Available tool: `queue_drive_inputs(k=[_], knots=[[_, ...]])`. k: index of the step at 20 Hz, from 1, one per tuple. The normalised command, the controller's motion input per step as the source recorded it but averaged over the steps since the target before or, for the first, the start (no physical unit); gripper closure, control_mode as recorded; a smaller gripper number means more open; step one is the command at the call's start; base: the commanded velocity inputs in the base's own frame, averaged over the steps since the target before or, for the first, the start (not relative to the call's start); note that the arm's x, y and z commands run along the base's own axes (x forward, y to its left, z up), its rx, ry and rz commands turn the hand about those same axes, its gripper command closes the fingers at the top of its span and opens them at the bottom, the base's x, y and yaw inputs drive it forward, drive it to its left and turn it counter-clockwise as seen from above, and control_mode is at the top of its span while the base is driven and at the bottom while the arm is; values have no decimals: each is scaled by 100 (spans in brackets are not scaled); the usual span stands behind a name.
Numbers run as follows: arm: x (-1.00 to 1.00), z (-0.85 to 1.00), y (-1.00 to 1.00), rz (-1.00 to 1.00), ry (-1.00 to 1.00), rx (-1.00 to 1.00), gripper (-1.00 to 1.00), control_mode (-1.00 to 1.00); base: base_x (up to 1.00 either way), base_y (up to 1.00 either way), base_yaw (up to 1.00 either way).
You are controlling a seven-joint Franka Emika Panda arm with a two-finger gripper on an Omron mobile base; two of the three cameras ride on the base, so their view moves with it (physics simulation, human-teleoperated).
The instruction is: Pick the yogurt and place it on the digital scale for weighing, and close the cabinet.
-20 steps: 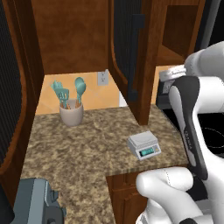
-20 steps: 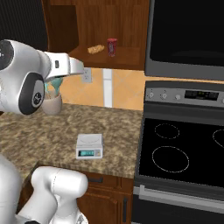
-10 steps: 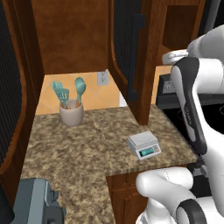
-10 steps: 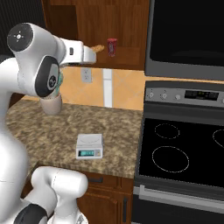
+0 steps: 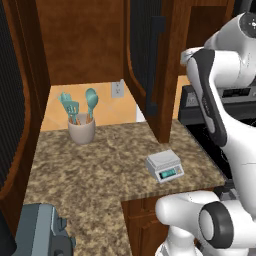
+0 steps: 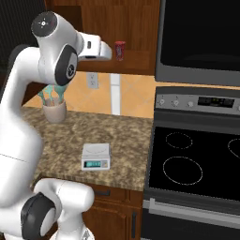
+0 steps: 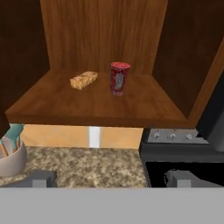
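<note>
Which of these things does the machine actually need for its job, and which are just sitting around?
Needed: yogurt on the cabinet shelf; digital scale on the counter; open cabinet door.

Just lying about: snack bar beside the yogurt; utensil crock; stove; grey appliance.

— What did the kitchen look like?
— It had a speckled brown stone counter [image 5: 100, 165] with a pale orange wall [image 5: 107, 107] behind it. A white outlet [image 5: 118, 89] sat on that wall, next to a white strip [image 6: 115, 100].
— What stood on the counter?
— A beige crock [image 5: 82, 131] full of teal spoons stood near the wall. A grey-blue machine [image 5: 40, 235] sat at the near corner.
— And to the right?
— A black stove [image 6: 197, 164] with ring marks on top stood just beside the counter. A dark oven [image 6: 201, 40] hung above it. Brown wooden cupboards [image 6: 119, 218] were under the counter.
</note>
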Motion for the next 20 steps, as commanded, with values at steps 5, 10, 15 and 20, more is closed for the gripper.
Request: queue_drive_inputs(k=[5,10,15,20], knots=[[55,-7,-10,0,-5,0,-100,-100,0,0,0],[56,-10,-14,0,-1,0,-100,-100,0,0,0],[62,-7,-8,0,0,0,-100,-100,0,0,0],[62,0,-2,0,3,0,-100,-100,0,0,0]])
